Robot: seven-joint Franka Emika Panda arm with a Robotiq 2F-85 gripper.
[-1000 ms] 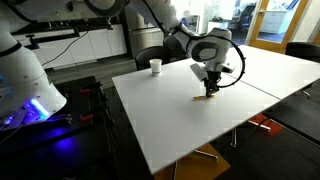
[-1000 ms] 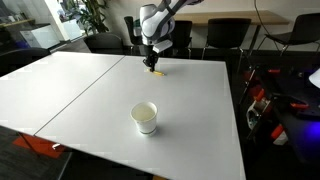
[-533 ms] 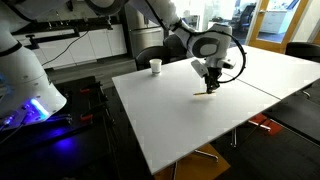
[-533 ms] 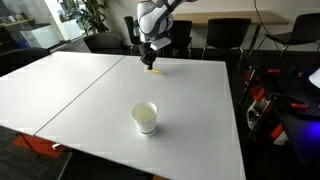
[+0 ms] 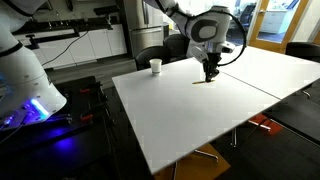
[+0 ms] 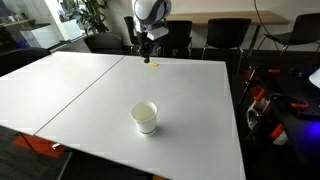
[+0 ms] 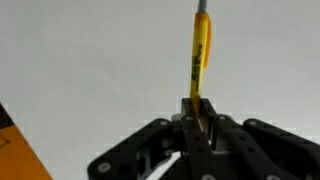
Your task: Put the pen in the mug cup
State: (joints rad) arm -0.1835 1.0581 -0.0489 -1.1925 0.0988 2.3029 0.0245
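Observation:
My gripper point(image 5: 211, 74) is shut on the thin yellowish pen point(image 7: 201, 55) and holds it by one end a little above the white table point(image 5: 180, 125). In the wrist view the pen sticks out past the shut fingertips point(image 7: 198, 112). In both exterior views the pen shows as a short stick at the gripper's tip point(image 5: 204, 82) point(image 6: 150, 63). The gripper point(image 6: 147, 52) is at the table's far edge in that exterior view. The small white mug cup point(image 5: 156, 66) point(image 6: 145, 117) stands upright on the table, well apart from the gripper.
Dark office chairs point(image 6: 220, 35) stand behind the table point(image 6: 90, 90). A seam point(image 6: 95, 85) runs between two joined tabletops. A white machine with blue light point(image 5: 30, 95) stands beside the table. The cup stands near a table corner point(image 5: 135, 68).
The gripper has risen from the table with the pen in it and moved a little towards the far edge. The cup has not moved.

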